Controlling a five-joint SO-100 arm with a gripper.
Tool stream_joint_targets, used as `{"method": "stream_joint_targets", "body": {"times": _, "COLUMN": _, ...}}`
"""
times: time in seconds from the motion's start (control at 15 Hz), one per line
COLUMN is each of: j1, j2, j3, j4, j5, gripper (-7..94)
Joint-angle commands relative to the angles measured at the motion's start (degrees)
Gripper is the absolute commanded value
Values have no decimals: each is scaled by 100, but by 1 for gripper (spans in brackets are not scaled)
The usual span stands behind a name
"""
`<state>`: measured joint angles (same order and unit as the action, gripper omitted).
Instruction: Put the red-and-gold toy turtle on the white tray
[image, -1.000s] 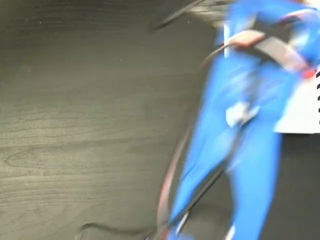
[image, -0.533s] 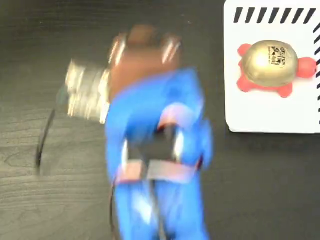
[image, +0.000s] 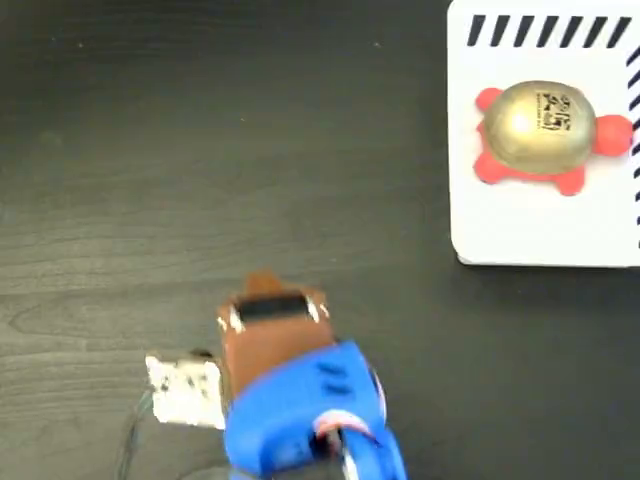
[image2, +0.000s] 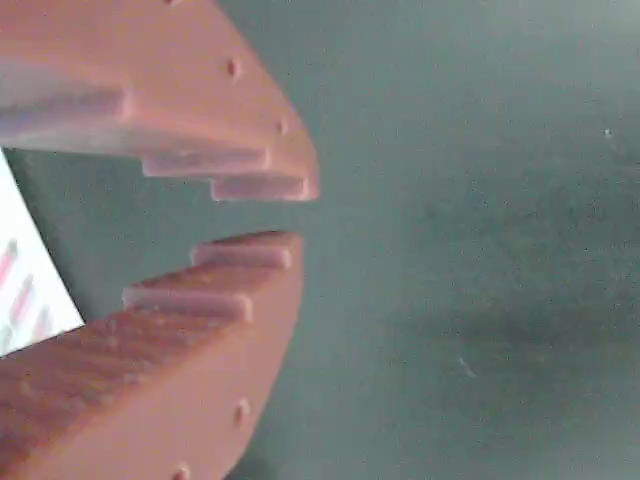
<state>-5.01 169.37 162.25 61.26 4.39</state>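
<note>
The dark wooden table fills most of the fixed view. In the wrist view the table looks plain grey-green.

The white tray lies at the top right of the fixed view, cut off by the picture's edge. It has short black slanted stripes along its top edge and right edge. A white patch at the left edge of the wrist view could be part of it, but it is too blurry to be sure.

The blue arm comes in from the bottom of the fixed view, well apart from the tray. Only this view shows the arm.

The gripper has 2 brown fingers with little steps along their inner sides. In the wrist view the tips sit close together with a small gap between them, and nothing is held in the gap. In the fixed view the gripper is just a brown block, and the gap does not show.

The red-and-gold toy turtle lies on the tray, near its middle. Its gold shell faces up, and its red head and feet stick out. The shell has a small black printed mark, too small to read. Only the fixed view shows the turtle.
</note>
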Motion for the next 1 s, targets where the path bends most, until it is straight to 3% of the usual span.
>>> {"method": "stream_joint_targets", "body": {"times": 0.0, "j1": -70, "j2": 870, "j3": 229, "j4": 527, "j5": -44, "gripper": 0}}
{"method": "stream_joint_targets", "body": {"times": 0.27, "j1": 26, "j2": 1503, "j3": 475, "j4": 1178, "j5": -202, "gripper": 0}}
{"method": "stream_joint_targets", "body": {"times": 0.93, "j1": -18, "j2": 1688, "j3": 501, "j4": 1213, "j5": -246, "gripper": 0}}
